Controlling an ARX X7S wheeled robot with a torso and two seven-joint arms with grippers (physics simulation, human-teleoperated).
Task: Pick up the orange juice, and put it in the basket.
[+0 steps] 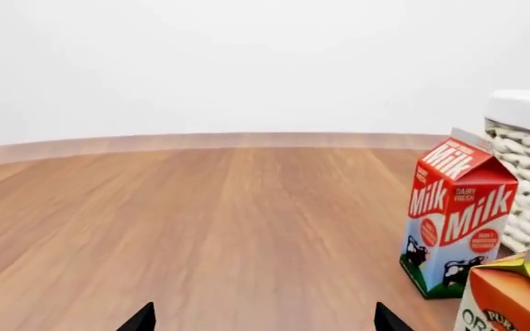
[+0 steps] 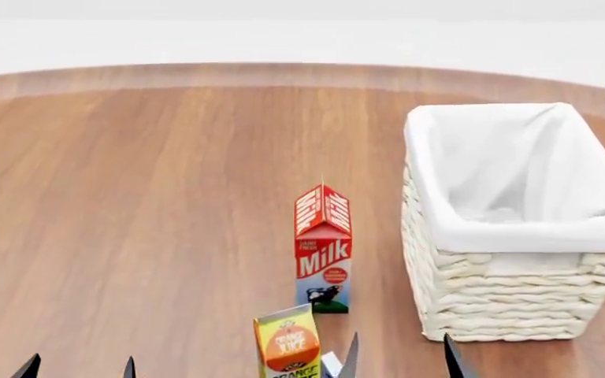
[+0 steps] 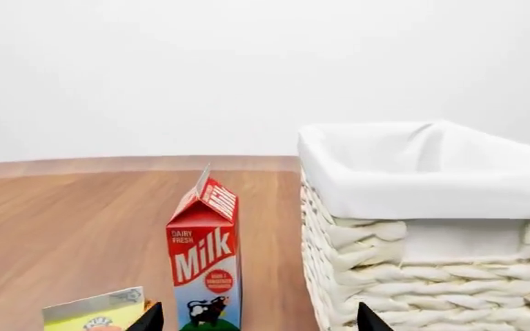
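Head view: the orange juice (image 2: 287,343) stands on the tabletop (image 2: 155,197) before the milk carton (image 2: 324,248), left of the basket (image 2: 513,315). My right claw (image 2: 399,358), spread and empty, must close around it.

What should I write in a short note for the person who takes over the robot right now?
Left hand: open, holds nothing, low at the near edge of the head view.
Right hand: open, holds nothing, between the juice and the basket, touching neither.
Juice: upright on the table, nearest the robot, in front of the milk.
Basket: right of the milk, nothing visible inside.
Done: nothing grasped yet.
Left: grasp the juice, probably with the right hand since it is closer, lift it without knocking the milk, put it in the basket.
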